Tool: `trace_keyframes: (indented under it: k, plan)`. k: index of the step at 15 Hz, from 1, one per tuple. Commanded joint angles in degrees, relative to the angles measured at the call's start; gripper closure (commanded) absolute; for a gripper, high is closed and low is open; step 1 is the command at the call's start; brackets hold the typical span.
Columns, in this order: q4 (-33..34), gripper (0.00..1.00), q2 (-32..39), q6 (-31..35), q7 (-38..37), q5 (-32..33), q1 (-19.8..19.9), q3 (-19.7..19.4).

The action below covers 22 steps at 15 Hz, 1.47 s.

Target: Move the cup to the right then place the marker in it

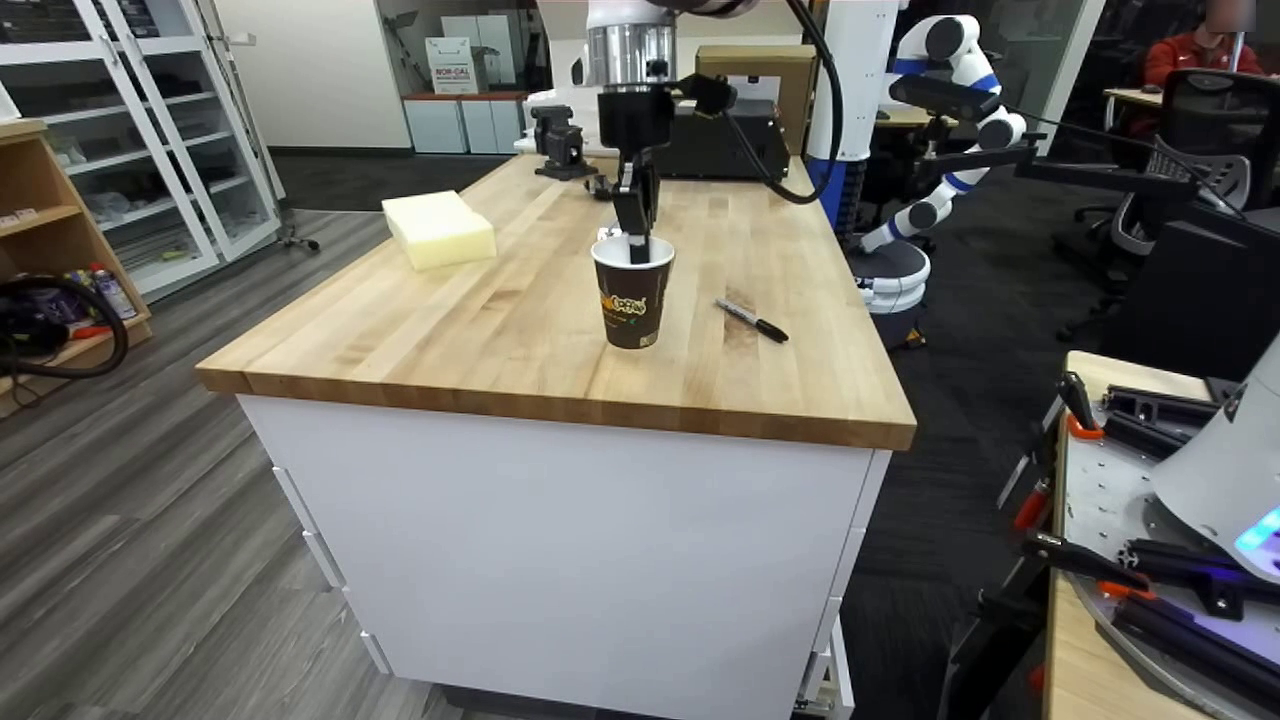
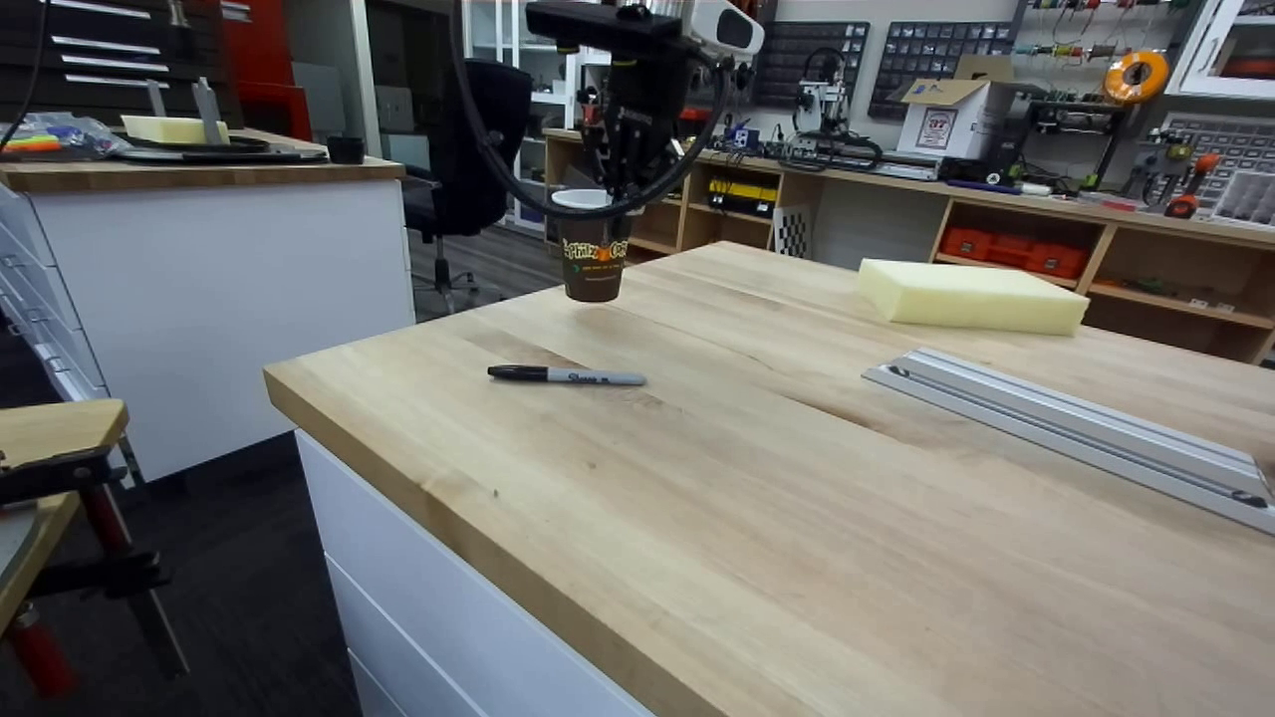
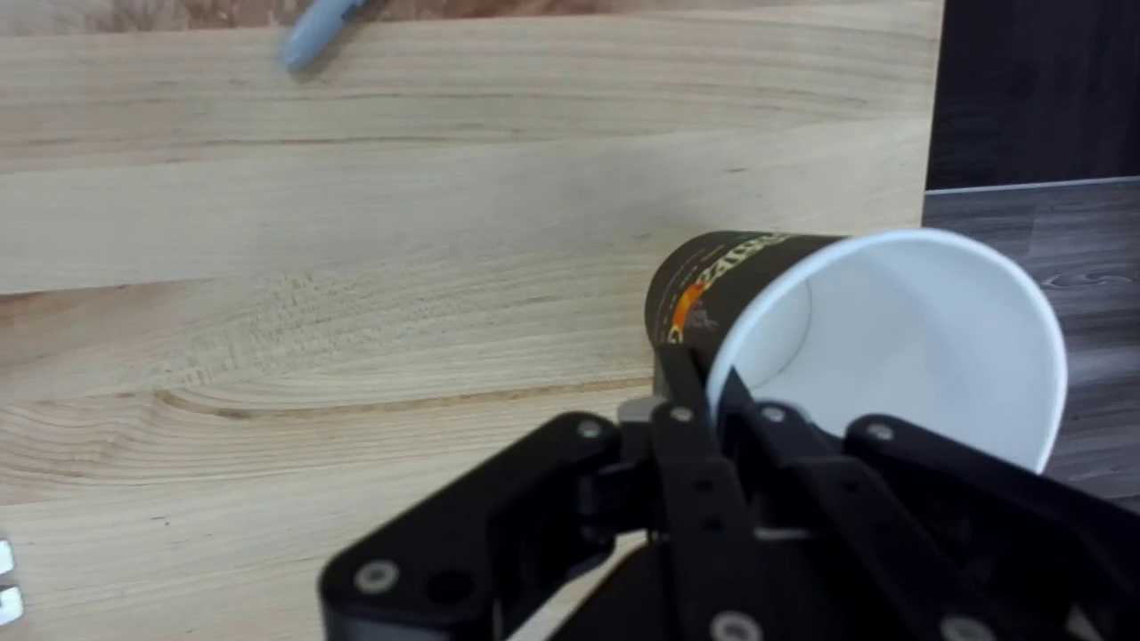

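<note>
In an exterior view we see the gripper [image 1: 642,243] pointing down, the cup [image 1: 632,318] at its tips. In an exterior view the marker [image 2: 568,375] lies on the tabletop [image 2: 717,518], lower than the gripper and apart. In the wrist view we see the fingers [image 3: 690,450] nearly meeting, one inside the cup, one outside, pinching its wall.

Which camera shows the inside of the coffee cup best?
The wrist view. It looks down into the cup, showing white walls and part of the bottom, though the gripper hides some. Both exterior views mostly show its brown outside, with only a pale strip of the inside.
</note>
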State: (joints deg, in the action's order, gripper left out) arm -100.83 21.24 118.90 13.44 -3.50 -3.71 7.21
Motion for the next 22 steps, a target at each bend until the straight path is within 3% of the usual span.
trace_keyframes:
  k: [1, 12, 22]
  plan:
    - [1.09, 0.99, -1.75, -4.27, -1.33, 2.43, 0.18, -1.64]
    - [-1.57, 0.99, -4.65, -1.40, -6.15, 4.65, 3.20, -7.10]
    - [-9.66, 0.99, -11.74, 0.16, -9.60, 4.49, 9.23, -13.41]
